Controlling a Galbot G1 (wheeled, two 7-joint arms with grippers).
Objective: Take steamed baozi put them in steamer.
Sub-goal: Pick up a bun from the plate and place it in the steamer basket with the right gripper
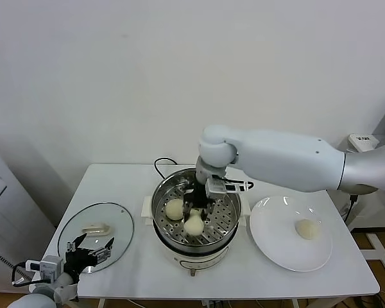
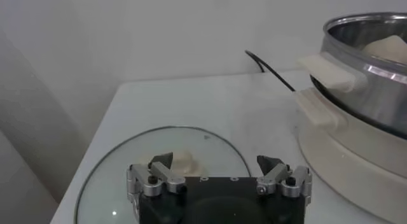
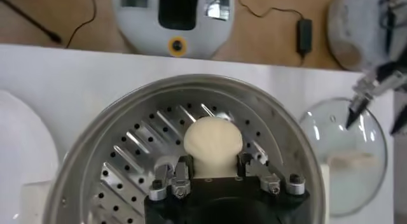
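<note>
Cream-white dough bun [image 3: 212,142] clenched in my right gripper [image 3: 213,172] over shiny steel steamer tray [image 3: 143,149]; I'd release gently, left gripper [image 2: 216,170] idle, open

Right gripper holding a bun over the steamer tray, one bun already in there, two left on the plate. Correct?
Not quite: the plate holds one bun, per the head view. The rest stands: right gripper shut on a bun over the steamer tray, another bun beside it.

A white table [image 1: 135,256] is carrying the steamer [image 1: 196,240] directly beneath the right gripper [image 1: 197,206], a white plate [image 1: 276,247] lying to its right, a glass lid [image 1: 109,221] sitting well left.
</note>
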